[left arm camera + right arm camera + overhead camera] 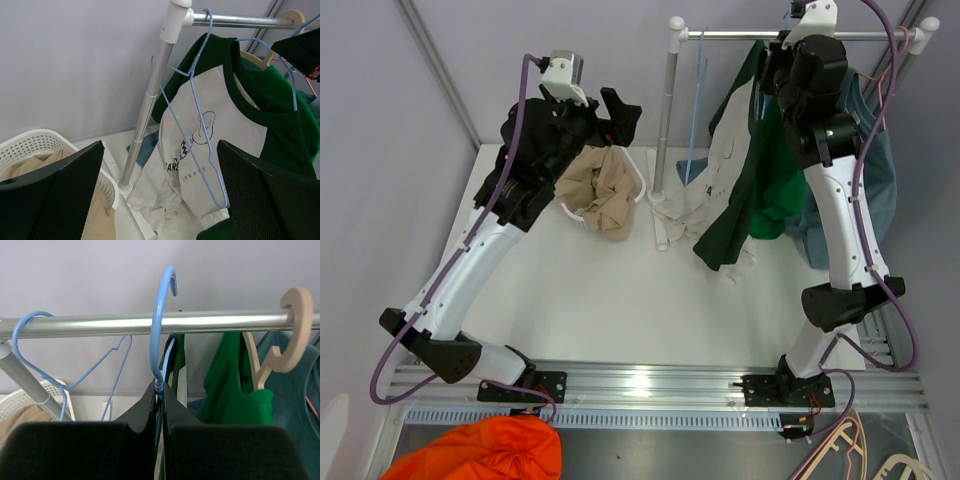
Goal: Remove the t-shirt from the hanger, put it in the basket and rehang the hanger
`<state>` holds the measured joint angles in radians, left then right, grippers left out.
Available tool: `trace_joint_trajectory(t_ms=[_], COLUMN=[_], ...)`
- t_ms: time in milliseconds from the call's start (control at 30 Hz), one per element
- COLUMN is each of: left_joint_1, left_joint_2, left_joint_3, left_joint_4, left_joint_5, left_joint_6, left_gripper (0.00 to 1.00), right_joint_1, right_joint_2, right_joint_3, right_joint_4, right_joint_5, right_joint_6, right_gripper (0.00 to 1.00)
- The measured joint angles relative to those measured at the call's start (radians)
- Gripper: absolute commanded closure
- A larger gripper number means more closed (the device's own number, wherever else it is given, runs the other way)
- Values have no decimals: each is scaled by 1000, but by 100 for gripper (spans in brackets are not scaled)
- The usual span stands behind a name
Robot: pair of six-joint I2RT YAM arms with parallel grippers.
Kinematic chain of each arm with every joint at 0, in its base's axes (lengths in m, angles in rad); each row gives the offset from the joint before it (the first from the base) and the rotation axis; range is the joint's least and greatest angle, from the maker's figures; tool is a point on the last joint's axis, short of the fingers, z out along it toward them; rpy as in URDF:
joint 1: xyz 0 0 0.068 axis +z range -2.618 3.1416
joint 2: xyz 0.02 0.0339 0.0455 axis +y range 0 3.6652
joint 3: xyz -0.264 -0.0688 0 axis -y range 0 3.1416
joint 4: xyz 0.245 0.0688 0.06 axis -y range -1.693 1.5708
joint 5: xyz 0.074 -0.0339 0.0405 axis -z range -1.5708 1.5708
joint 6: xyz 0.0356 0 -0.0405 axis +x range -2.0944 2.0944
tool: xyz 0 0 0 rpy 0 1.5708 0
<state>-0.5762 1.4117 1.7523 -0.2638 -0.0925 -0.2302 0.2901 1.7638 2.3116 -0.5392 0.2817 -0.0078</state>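
Observation:
The t-shirt (728, 165), white in front with dark green sleeves, hangs from the rail (740, 34) on a blue wire hanger (161, 330); its hem pools on the table. In the left wrist view the t-shirt (235, 130) shows its print and green collar. My right gripper (160, 390) is shut on the hanger's neck just under the hook, which is still over the rail (210, 321). My right gripper (785, 45) is up at the rail. My left gripper (605, 112) hovers over the basket, left of the rack, and my left gripper (160, 200) stands open with nothing in it.
An empty blue hanger (192, 130) hangs to the left of the shirt. A wooden hanger (292, 335) carries a bright green garment (230, 375), with a teal one (880, 180) beyond. The rack post (669, 110) stands by the white basket (638, 185) of beige cloth. Orange cloth (490, 450) lies near front.

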Motion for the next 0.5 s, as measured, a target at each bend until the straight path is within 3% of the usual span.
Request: trace_joint_trajectory(t_ms=[233,400,500], left_joint_1=[-96,-276,-388], left_joint_2=[0,-35,-116], left_joint_3=[6,-39,-154], left_joint_4=[-9,-1,40], left_joint_5=[-19,-111,-162], left_joint_6=[91,234,303], left_gripper=[0,0,0], right_joint_1=[45,154,232], right_joint_2=[-61,-110,-187], right_joint_3=[-30,-90,-210], right_joint_4=[-68,-173,-209], right_joint_5=[96,265,352], right_joint_6=[49,166,235], right_gripper=[100,100,100])
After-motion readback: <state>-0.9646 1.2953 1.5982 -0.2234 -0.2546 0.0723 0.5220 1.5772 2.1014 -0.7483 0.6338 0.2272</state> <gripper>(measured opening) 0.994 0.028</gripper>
